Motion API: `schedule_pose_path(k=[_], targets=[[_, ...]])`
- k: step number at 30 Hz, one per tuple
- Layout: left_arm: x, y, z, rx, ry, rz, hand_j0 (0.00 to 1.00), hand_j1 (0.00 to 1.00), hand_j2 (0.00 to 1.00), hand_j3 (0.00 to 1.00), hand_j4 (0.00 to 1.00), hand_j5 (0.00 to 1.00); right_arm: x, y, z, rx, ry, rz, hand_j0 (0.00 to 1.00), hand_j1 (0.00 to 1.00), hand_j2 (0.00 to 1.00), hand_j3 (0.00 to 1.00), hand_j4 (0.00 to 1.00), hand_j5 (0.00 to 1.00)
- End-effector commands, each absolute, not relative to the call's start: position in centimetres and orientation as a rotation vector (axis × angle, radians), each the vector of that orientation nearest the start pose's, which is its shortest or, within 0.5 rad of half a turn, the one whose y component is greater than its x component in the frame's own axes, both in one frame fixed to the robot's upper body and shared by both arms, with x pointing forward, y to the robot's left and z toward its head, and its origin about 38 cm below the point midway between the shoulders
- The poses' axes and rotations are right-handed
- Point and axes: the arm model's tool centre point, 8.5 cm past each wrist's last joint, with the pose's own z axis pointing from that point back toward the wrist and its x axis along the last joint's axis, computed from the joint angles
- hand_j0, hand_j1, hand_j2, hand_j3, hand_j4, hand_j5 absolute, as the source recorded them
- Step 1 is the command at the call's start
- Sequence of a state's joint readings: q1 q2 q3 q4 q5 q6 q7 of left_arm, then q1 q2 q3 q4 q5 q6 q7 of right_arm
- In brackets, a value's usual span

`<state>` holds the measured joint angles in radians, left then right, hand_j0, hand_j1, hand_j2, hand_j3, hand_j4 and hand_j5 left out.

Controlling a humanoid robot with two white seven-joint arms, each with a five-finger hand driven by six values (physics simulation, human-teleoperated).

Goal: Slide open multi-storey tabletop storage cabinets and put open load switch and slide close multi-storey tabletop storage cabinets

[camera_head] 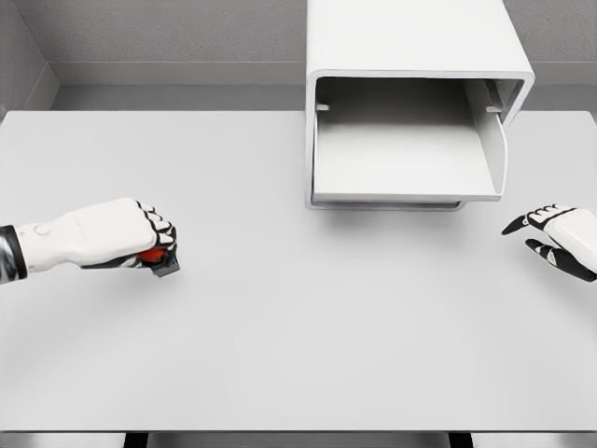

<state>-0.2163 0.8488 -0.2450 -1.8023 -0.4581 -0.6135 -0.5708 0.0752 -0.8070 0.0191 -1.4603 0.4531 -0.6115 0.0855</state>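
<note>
At about 9 o'clock of the table, the left hand (140, 238) is curled into a fist around the load switch (159, 259), which sits low at the table surface under the fingers. Only a red part and a dark grey corner of the switch show below the knuckles. It looks like a small, rigid piece of plastic, probably light and not fragile. Its smooth faces may be a little slippery, so I judge a firm hold across the body is better than a pinch on the red part.

The table (298, 355) is a plain, flat, pale grey surface with a smooth look, so the switch could slide on it easily.

At about 1 o'clock stands the storage cabinet (410, 84), white with rounded corners, and its drawer (406, 159) is pulled out toward the robot with nothing visible inside.

At 3 o'clock, the right hand (560, 238) hovers near the table edge, fingers spread and holding nothing. Behind the table are grey walls.
</note>
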Motion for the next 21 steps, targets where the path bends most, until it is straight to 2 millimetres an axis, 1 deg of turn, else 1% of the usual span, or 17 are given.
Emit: schedule_pose_path(k=[1,5,10,12,21], targets=[[34.9,30.1,21.1,0.415,-1.490,-2.137,0.38,0.38,0.38,0.38,0.38,0.38,33.1,-43.0,13.8,-0.625,-1.549,1.448,0.56,0.56,0.56,0.56,0.56,0.56],[35.2,30.0,21.7,0.431,-1.501,-2.135,0.38,0.38,0.38,0.38,0.38,0.38,33.0,-43.3,13.4,-0.623,-1.536,1.442,0.56,0.56,0.56,0.56,0.56,0.56],[35.5,30.0,22.4,0.445,-1.522,-2.128,0.38,0.38,0.38,0.38,0.38,0.38,33.1,-43.2,13.5,-0.624,-1.541,1.441,0.56,0.56,0.56,0.56,0.56,0.56],[35.7,29.4,22.6,0.449,-1.553,-2.116,0.38,0.38,0.38,0.38,0.38,0.38,33.1,-43.2,13.5,-0.624,-1.542,1.442,0.56,0.56,0.56,0.56,0.56,0.56],[36.1,29.0,23.3,0.465,-1.594,-2.097,0.37,0.37,0.37,0.37,0.37,0.37,33.1,-43.2,13.5,-0.624,-1.541,1.441,0.56,0.56,0.56,0.56,0.56,0.56]])
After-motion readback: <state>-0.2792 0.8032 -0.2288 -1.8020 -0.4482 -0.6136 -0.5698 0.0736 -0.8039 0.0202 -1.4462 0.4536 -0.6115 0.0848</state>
